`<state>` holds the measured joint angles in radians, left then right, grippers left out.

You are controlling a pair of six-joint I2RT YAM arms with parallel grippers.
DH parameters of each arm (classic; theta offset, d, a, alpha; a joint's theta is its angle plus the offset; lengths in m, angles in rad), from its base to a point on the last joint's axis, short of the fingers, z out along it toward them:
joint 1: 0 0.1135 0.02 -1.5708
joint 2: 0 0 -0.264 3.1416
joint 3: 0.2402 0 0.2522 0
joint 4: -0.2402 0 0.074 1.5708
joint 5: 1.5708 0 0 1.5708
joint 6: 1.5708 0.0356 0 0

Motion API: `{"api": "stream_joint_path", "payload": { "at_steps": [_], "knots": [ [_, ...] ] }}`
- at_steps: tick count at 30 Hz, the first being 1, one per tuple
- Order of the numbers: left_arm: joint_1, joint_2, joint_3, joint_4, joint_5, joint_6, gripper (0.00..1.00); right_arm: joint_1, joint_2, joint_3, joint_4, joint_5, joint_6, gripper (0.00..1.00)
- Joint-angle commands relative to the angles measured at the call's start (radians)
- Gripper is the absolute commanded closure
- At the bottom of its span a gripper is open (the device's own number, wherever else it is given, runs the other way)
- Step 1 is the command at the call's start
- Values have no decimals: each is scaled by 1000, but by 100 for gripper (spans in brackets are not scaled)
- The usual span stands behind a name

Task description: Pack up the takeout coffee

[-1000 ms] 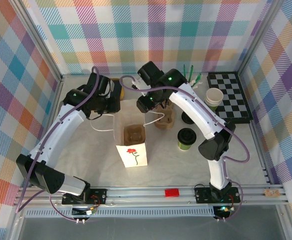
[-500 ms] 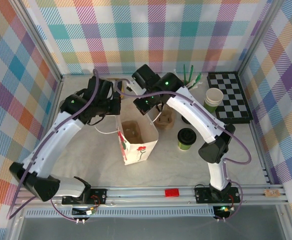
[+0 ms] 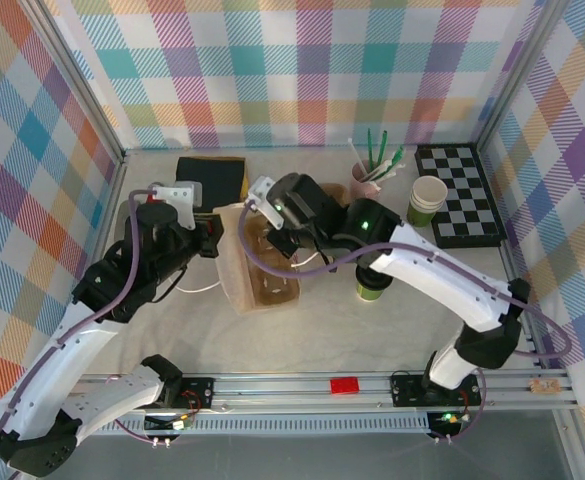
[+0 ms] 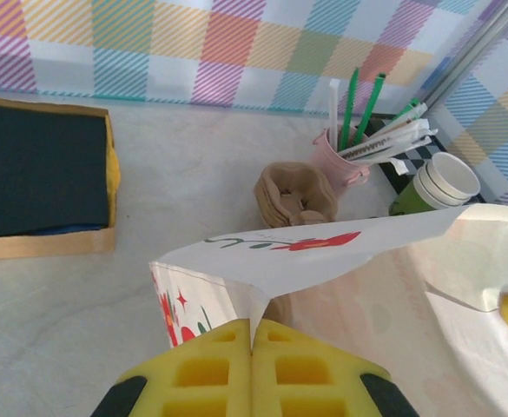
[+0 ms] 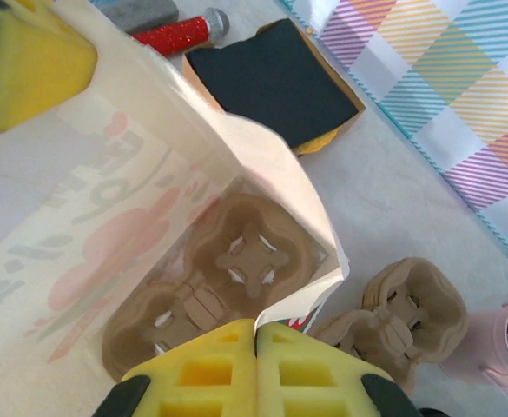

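left gripper [image 4: 252, 337]: yellow pads pinched together on one rim of the white paper bag [image 4: 323, 250]; right gripper [image 5: 255, 330]: pads pinched on the rim's other side; bag tipped, mouth spread between them; brown cup carrier [image 5: 236, 261] inside the bag; takeout coffee [image 3: 368, 291]: on the table [image 3: 372, 345] just right of the bag, partly under the right arm, outside the bag; lidless green cups [image 3: 429, 197] beside the checkerboard [image 3: 467, 200]

I've drawn both arms in; left gripper [image 4: 252, 340] and right gripper [image 5: 255, 334] have pinched the paper bag [image 3: 232, 268] rim, tilting it and pulling its mouth wide.
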<state>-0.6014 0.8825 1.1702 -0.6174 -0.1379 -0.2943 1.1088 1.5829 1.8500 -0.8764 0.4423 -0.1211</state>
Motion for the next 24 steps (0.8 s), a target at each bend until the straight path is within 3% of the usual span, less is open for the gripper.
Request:
{"api": "stream_joint_path", "payload": {
  "at_steps": [1, 9, 19, 24],
  "knots": [
    [-34, -39, -27, 91, -6, 21, 99, 25, -67, -105, 219, 80, -18, 100],
    [-176, -87, -82, 149, -128, 65, 99, 61, -197, -314, 439, 122, -29, 100],
    [-210, -84, -90, 170, -161, 89, 99, 76, -265, -402, 503, 160, -39, 100],
    [-209, -33, -39, 131, -109, 78, 99, 75, -279, -415, 476, 165, -15, 100]
  ]
}}
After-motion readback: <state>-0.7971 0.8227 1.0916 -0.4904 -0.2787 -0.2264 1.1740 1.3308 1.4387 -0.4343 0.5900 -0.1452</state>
